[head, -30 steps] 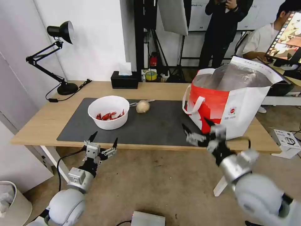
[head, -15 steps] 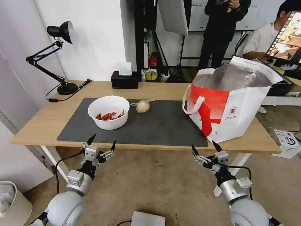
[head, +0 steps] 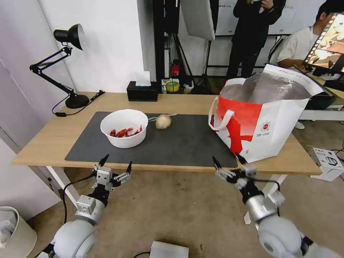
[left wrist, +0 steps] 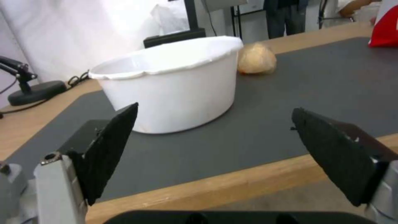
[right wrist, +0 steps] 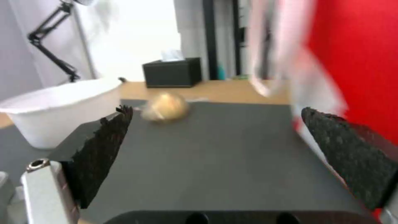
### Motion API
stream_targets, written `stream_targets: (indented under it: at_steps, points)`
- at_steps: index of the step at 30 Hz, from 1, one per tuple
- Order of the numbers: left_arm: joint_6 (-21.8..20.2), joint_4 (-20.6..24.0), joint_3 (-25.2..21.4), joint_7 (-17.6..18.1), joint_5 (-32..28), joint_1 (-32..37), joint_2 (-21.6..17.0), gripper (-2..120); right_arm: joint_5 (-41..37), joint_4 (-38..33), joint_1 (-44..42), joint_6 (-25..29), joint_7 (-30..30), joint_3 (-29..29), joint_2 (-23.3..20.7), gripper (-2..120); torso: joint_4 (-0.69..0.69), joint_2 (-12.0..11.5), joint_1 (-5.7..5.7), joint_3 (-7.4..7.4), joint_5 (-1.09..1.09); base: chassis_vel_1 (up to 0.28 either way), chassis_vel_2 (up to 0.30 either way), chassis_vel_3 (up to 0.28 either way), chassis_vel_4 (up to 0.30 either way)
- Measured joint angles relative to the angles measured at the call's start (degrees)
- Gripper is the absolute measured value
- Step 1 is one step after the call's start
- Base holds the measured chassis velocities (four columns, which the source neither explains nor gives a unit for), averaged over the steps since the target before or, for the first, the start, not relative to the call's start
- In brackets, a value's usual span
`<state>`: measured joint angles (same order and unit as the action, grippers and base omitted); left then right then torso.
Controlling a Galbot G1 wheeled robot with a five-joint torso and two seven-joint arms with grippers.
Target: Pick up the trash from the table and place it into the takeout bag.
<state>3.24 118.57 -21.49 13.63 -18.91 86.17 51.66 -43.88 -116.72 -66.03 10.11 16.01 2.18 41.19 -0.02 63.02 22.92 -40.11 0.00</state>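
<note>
Fingers spread wide and empty on both my left gripper (head: 116,163) and right gripper (head: 227,163) at the table's (head: 46,139) near edge, white bowl (head: 124,128) and beige lump (head: 163,121) on the mat (head: 186,143), takeout bag (head: 261,118) at right.

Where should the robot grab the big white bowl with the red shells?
Probably by the white bowl's thin rim, coming down from above with one finger inside and one outside. It stands upright and open, and looks too wide to grasp across. The left gripper, open, is nearest.
</note>
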Motion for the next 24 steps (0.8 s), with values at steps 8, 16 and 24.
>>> stream_targets:
  at_steps: [8,16,24]
  points:
    - [0.08,1.72,-2.6,0.05,0.52,2.77,0.83,100,-4.6,11.05,27.31,-3.26,-0.5,-18.2,5.04,100,0.02,-0.01,0.01,-0.01,-0.02,0.0,0.0,0.0,0.0]
    - [0.11,2.32,-3.85,0.05,1.03,3.97,1.61,100,-9.48,23.01,42.37,-6.82,-0.51,-27.16,11.83,100,0.04,-0.01,0.01,-0.01,-0.02,0.0,0.0,0.0,0.0]
    - [0.73,1.97,-3.64,0.05,1.78,4.16,2.24,100,-15.07,42.37,54.21,-14.42,-6.48,-31.13,22.93,100,0.02,-0.01,0.01,0.0,-0.03,0.0,0.0,0.0,0.0]
